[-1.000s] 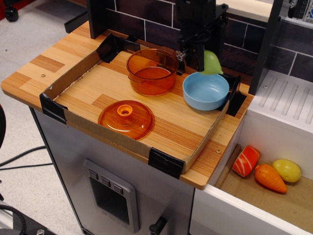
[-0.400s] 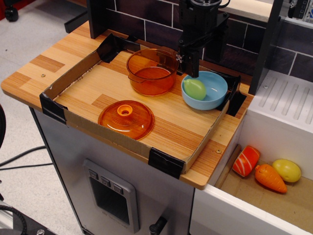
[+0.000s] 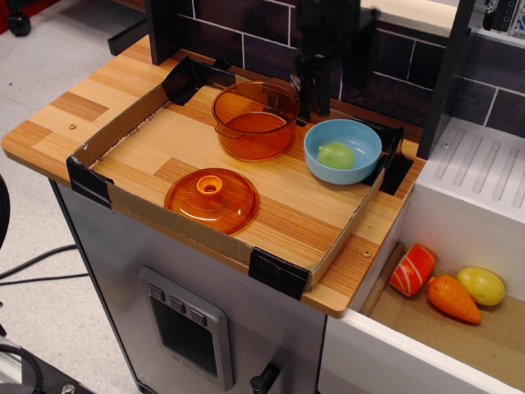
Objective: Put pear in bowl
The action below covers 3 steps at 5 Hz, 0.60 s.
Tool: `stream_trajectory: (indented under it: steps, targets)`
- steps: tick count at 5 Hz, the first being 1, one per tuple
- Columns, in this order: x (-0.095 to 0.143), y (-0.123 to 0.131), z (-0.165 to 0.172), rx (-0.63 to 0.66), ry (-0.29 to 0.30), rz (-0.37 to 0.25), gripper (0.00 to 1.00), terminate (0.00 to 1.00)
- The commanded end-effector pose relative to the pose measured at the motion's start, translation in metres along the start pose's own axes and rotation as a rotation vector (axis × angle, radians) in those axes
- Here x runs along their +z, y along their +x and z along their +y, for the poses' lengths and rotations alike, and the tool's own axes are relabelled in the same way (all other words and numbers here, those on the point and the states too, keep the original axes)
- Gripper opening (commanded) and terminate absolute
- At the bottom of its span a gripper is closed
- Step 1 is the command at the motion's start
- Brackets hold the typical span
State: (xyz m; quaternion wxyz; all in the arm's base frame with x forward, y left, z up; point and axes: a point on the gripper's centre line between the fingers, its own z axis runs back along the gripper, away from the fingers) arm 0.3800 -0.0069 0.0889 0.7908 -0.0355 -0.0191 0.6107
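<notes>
— Since a moment ago the pear (image 3: 335, 155) has settled toward the middle of the bowl (image 3: 361, 168), and the pincer (image 3: 316, 90) has lifted away from it, up against the dark tiled wall.

— So nothing has hold of the fruit now?

— Nothing that shows. It lies loose on the blue floor of the bowl, with clear space between it and the arm above. Whether the pincer stands wide or closed I cannot tell; it is a dark, smeared shape against dark tiles.

— And everything else on the worktop (image 3: 271, 209)?

— Untouched, by the look of it. The orange pot (image 3: 255, 119) sits just left of the bowl, its lid (image 3: 212, 199) flat nearer the front edge.

— How much is left, then?

— Very little, I would judge. The pear is inside the bowl, which is what was asked. What remains seems only for the arm to draw clear.
</notes>
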Motion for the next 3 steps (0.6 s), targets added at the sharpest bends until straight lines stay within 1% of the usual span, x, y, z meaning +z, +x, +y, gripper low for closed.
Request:
stream_trajectory:
  steps: [1, 2, 3]
  targets:
    - [0.0967, 0.0159, 0.0143, -0.074, -0.086, 0.025, 1.0, 0.0]
    - [0.0967, 0.0159, 0.0143, -0.074, -0.086, 0.025, 1.0, 0.0]
    - [0.0967, 0.0159, 0.0143, -0.074, -0.086, 0.025, 1.0, 1.0]
